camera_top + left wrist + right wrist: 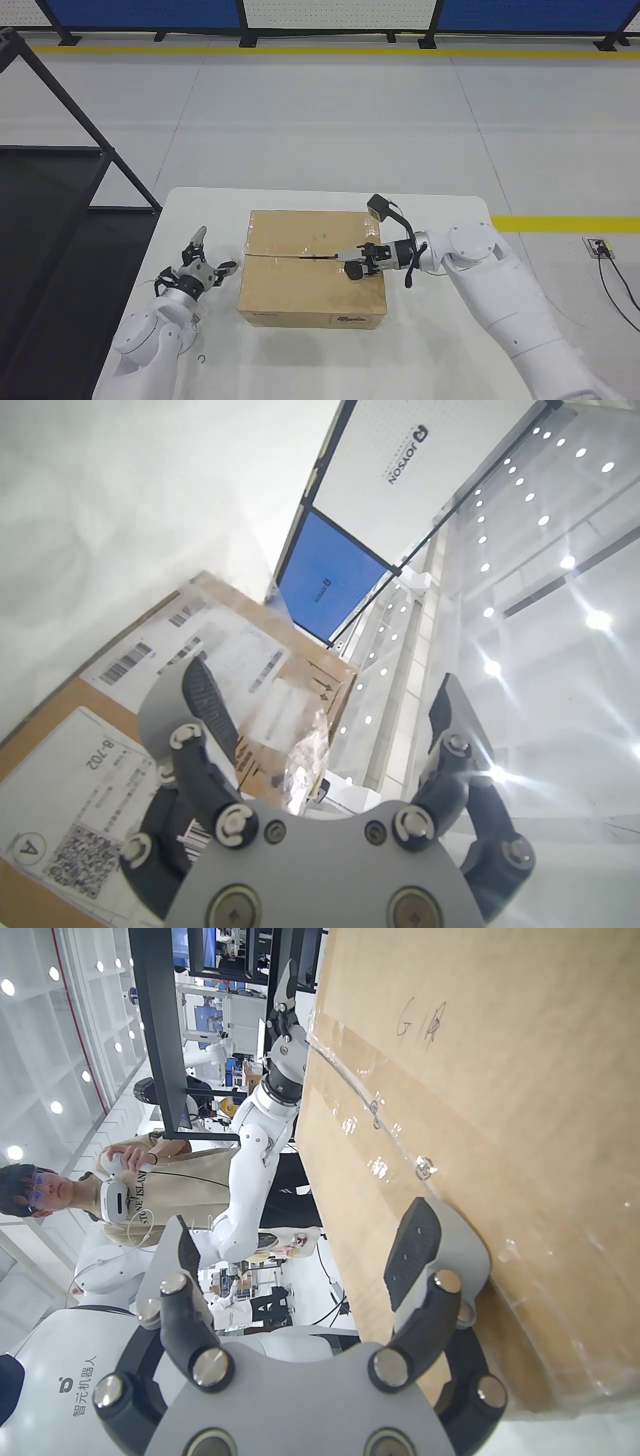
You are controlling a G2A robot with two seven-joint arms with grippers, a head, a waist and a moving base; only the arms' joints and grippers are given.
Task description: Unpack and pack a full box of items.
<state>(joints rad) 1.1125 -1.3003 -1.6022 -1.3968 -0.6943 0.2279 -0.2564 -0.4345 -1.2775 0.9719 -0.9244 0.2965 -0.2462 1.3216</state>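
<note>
right gripper sits over the top of the box, fingers spread apart with nothing between them, one pad lying close against the cardboard right by the tape seam. left gripper is off the box's left side, near it but not touching, fingers likewise spread and empty. the box stands in the middle of the table, flaps down, glossy clear tape running along the centre join, with a short dark slit showing partway along it. from where i stand it looks like stiff corrugated board, and being full i'd guess it has some weight, so dragging it by one flap seems unwise. the tape looks slick and will likely give a pad little purchase; the bare cardboard should grip better. best hold for opening, i reckon, is a flap edge at that slit, with the other gripper steadying the labelled side.
</note>
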